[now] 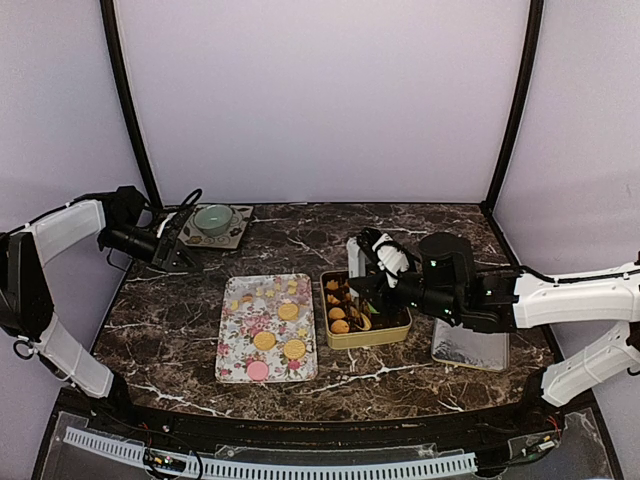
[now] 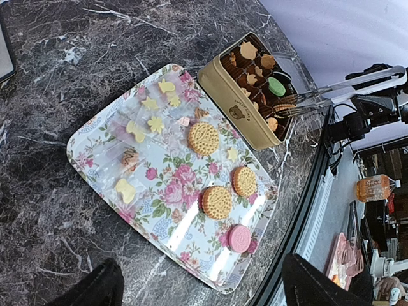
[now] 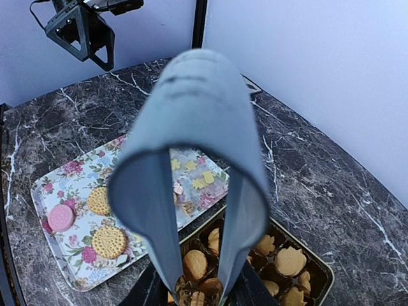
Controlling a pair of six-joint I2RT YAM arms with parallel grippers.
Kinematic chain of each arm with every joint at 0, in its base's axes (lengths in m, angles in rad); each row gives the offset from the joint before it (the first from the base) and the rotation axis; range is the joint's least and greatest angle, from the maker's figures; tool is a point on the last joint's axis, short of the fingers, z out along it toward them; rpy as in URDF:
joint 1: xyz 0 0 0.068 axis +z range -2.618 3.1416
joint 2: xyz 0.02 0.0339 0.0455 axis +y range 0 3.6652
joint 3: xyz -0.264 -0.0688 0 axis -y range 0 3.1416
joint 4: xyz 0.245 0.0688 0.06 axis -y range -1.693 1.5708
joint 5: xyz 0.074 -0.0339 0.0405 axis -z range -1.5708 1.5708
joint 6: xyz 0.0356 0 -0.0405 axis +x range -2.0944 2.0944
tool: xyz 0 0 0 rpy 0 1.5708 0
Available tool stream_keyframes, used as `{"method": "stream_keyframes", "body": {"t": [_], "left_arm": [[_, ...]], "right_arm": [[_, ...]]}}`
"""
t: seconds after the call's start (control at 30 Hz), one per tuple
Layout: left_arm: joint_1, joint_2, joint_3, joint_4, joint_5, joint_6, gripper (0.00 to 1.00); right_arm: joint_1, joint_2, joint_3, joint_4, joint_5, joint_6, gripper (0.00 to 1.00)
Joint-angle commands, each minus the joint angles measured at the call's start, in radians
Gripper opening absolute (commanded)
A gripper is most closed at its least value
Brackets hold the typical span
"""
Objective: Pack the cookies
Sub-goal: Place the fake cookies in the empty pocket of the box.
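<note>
Right jaws clamp the tongs (image 3: pixel 197 115), tips down inside the tin (image 1: pixel 368 341). I can't tell whether a cookie sits between the tips. Left jaws are wide, holding nothing, parked well off at the bench's (image 1: pixel 450 230) far left.

Cookies (image 1: pixel 288 311): three golden rounds, a pink one (image 1: pixel 257 370) and small yellow shapes are left on the tray (image 1: pixel 232 345). More are already in the tin's paper cups, including a green one (image 2: pixel 276 86). My read: partway done.

Risks:
- Tips snag a cup on the way out and drag it and its contents along.
- Too much squeeze cracks a cookie; too little drops it on the bench.
- Tongs twist in the jaws, so the tips miss.
- Flat rounds on a glossy tray will likely skid instead of lifting.
</note>
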Motion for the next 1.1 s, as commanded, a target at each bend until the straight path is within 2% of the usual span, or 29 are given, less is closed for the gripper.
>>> {"method": "stream_keyframes", "body": {"t": [0.0,0.6,1.07], "left_arm": [[0.004,-0.02,0.029,-0.028,0.016,0.013,0.88],[0.004,-0.018,0.025,-0.032,0.021,0.024,0.87],[0.004,-0.014,0.023,-0.03,0.028,0.021,0.87]], "right_arm": [[-0.012,-0.008,0.003,0.042,-0.019,-0.006,0.35],[-0.02,-0.077,0.03,0.065,0.004,0.012,0.35],[-0.025,-0.078,-0.007,0.059,0.017,0.035,0.21]]}}
